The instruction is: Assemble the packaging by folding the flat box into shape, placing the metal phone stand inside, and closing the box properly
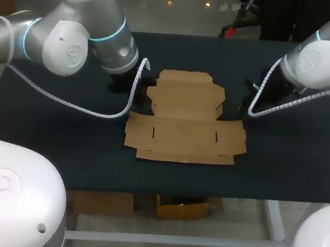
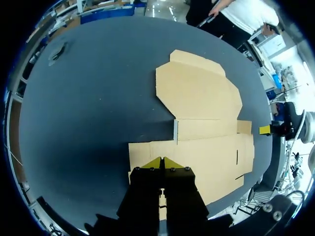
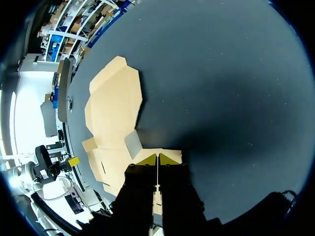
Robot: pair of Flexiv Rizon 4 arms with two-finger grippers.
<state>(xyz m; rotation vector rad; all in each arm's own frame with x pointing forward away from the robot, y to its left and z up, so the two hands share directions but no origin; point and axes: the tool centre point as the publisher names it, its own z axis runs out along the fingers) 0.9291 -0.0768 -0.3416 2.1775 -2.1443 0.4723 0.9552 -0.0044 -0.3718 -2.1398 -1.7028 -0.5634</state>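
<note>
Dark table [image 1: 57, 148] bears an unfolded brown cardboard box [image 1: 184, 134]; both arms' jaws pressed together.

A bench [image 1: 63, 149] draped edge to edge in matte black cloth [image 3: 221, 73] spans the head view from side to side. Even overhead light turns the fabric charcoal-grey, with softer, darker patches of shadow toward its middle. Fine pale specks dot the weave. Below the near edge, a pale metal leg [image 1: 275, 227] and crossbar [image 1: 171, 239] carry the bench.
</note>
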